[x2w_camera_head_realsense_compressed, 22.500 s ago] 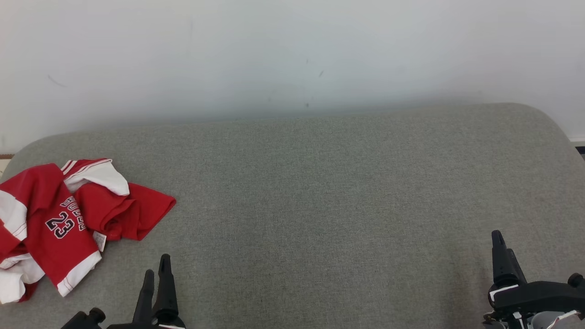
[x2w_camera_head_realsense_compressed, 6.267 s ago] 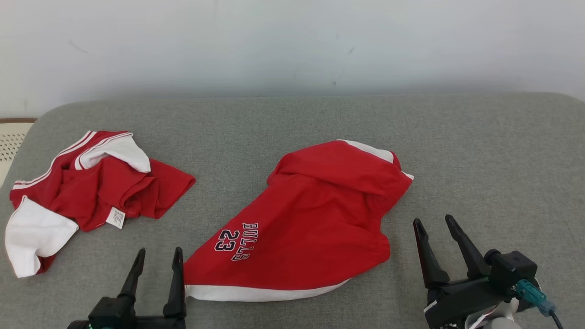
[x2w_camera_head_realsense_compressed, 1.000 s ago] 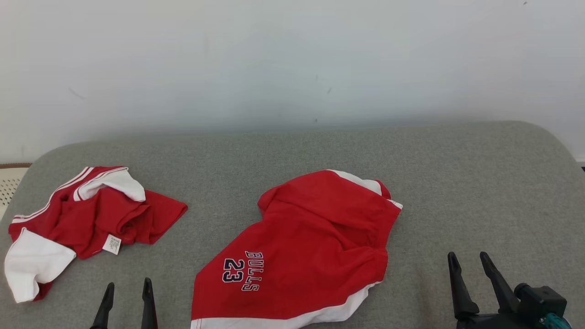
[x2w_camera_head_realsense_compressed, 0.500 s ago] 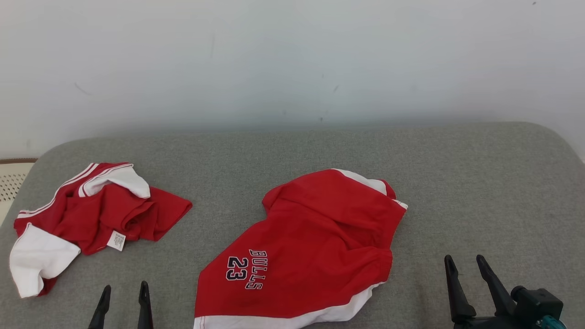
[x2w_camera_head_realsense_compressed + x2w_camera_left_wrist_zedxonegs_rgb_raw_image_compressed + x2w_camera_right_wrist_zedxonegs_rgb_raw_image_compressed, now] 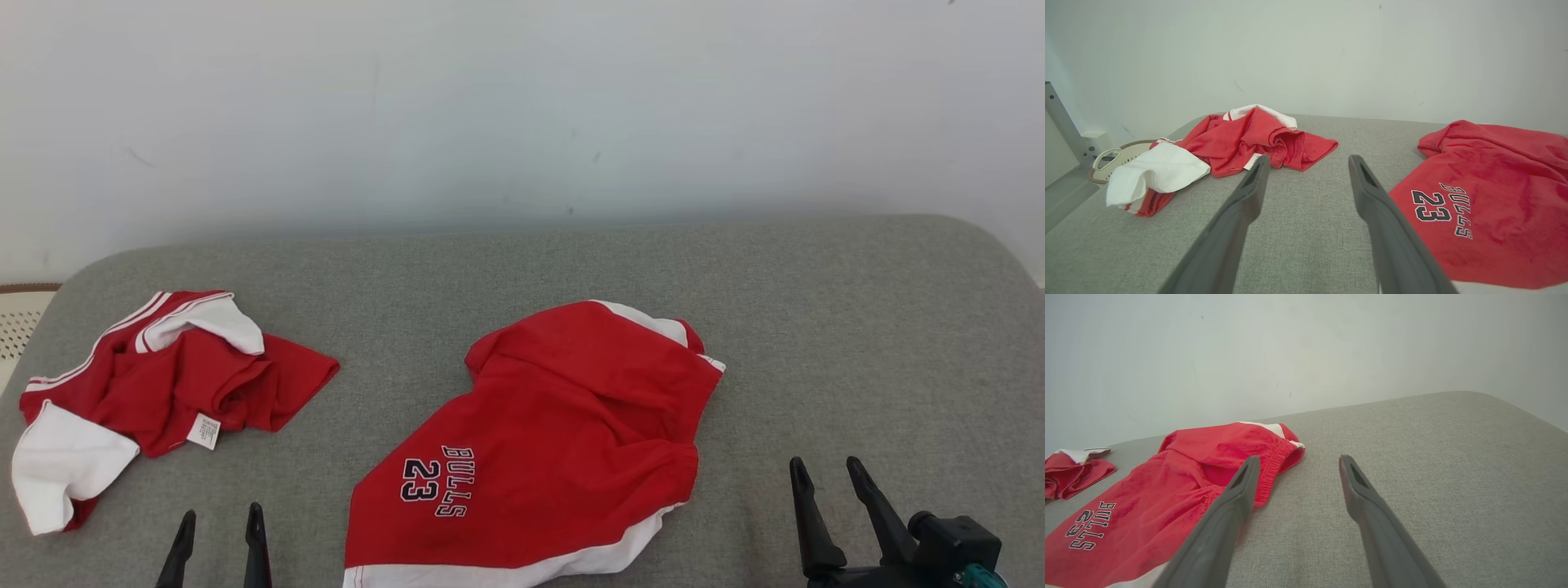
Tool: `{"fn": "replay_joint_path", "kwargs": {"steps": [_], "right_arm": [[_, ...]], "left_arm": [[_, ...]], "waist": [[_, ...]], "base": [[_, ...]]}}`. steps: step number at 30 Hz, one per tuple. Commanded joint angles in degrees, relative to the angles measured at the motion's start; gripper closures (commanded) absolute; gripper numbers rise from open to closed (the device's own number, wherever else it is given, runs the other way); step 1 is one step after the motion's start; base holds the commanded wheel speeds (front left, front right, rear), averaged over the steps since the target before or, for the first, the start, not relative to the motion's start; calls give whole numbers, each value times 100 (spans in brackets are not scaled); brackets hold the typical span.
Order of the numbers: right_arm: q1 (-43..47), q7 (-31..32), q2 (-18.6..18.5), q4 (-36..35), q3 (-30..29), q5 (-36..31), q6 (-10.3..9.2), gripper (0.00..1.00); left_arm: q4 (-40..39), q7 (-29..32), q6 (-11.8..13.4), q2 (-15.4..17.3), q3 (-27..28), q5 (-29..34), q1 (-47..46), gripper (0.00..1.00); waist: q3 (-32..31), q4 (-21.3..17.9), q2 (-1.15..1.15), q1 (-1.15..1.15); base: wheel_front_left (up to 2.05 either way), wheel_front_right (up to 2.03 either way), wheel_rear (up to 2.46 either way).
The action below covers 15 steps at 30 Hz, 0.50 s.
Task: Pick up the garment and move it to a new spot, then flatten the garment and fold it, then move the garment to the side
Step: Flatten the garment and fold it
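We see the red Bulls shorts (image 5: 555, 433) lying in the middle of the grey upholstered surface (image 5: 857, 327), reaching down to its near edge. They lie partly spread and rumpled, with one end folded over on the side toward the surface's far edge. A white hem band runs along the side toward the near edge. The dark "BULLS 23" print (image 5: 437, 482) faces up on the part of the shorts nearer the surface's left end. In the right wrist view we make out the gathered elastic waistband on the side of the shorts toward the surface's right end.

At the left end of the surface we see a second garment, a crumpled red and white jersey (image 5: 180, 384), with a small white label (image 5: 204, 430) showing. It is well apart from the shorts. Just off the surface's left end sits a pale perforated basket (image 5: 16, 314). Beyond the far edge stands a plain white wall (image 5: 522, 98).

The left gripper (image 5: 222, 511) sits at the near edge of the surface, toward its left end, jaws spread apart and holding nothing. The right gripper (image 5: 824, 461) sits at the near edge toward the right end, jaws likewise parted and empty. We see neither one touching the shorts
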Motion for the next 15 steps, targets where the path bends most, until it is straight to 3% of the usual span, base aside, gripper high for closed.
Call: {"fn": "replay_joint_path", "kwargs": {"steps": [1,15], "right_arm": [[-1,14,-8,12,17,10,5,0],[-37,9,-6,41,56,25,5,0]], "left_arm": [[14,-22,-13,5,26,28,49,0],[26,-22,-29,-11,29,40,40,0]], "waist": [[-1,-8,0,0],[-2,-27,0,0]], "base": [[0,0,0],[0,0,0]]}}
